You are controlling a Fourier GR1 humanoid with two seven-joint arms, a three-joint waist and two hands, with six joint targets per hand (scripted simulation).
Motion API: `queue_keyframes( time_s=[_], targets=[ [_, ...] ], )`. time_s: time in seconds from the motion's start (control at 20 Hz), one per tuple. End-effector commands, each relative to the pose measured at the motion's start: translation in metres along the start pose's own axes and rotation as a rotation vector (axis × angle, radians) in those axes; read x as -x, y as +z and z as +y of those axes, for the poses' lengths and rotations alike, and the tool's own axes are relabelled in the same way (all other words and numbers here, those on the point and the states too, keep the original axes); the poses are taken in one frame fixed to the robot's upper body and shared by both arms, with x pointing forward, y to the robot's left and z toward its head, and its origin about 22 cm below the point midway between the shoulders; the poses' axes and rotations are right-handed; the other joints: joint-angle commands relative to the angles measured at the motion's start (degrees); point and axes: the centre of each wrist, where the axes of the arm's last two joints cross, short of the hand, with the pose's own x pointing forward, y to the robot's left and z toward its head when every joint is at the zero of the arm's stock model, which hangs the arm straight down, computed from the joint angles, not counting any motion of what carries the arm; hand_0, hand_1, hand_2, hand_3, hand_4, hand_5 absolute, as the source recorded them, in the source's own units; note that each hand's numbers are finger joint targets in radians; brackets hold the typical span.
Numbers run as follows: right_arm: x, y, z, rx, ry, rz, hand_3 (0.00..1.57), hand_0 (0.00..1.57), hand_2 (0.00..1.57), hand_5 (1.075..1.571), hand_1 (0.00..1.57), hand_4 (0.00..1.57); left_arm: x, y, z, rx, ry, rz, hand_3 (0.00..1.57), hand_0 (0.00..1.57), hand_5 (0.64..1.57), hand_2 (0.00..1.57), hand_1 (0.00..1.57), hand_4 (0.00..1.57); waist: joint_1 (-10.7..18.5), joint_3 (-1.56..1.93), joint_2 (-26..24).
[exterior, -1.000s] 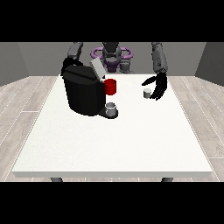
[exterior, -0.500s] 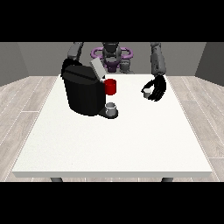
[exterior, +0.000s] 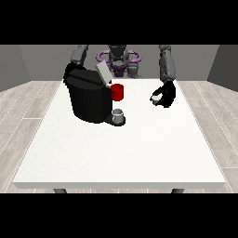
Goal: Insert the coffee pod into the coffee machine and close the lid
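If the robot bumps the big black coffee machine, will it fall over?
Probably not. The coffee machine looks wide and squat, sitting flat on the table, so it would likely slide a little rather than tip. Its raised lid sticks up at an angle and seems the part most apt to swing if knocked. The small cup at its base might topple more easily.
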Motion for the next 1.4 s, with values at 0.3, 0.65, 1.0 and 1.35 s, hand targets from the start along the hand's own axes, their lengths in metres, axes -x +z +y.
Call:
queue_keyframes(
  time_s=[0.3,0.65,1.0,1.35],
  targets=[
    [0.027,0.005,-0.012,0.053,-0.021,0.119,0.00,0.00,0.00,1.571,0.00,0.46,-0.027,-0.020,0.024,0.102,-0.001,-0.149,1.41,1.48,1.571,1.47,1.48,0.63,2.75,-0.18,-5.30],
    [0.038,0.007,-0.007,0.034,-0.006,0.135,0.00,0.00,0.00,1.571,0.00,0.44,-0.078,-0.046,0.057,0.121,0.035,-0.211,1.32,1.24,1.571,1.33,1.24,0.53,1.56,-0.19,-7.36],
    [0.034,0.018,0.019,-0.029,-0.022,0.132,0.00,0.00,0.00,1.571,0.00,0.48,-0.090,-0.051,0.060,0.106,0.020,-0.235,1.29,1.23,1.571,1.32,1.23,0.57,-0.72,-0.21,-7.89],
    [0.016,-0.006,0.009,-0.046,-0.032,0.071,0.00,0.00,0.00,1.571,0.00,0.52,-0.154,-0.070,0.104,0.013,0.011,-0.298,1.28,1.26,1.571,1.33,1.26,0.54,-2.74,-0.19,-5.93]
  ],
)
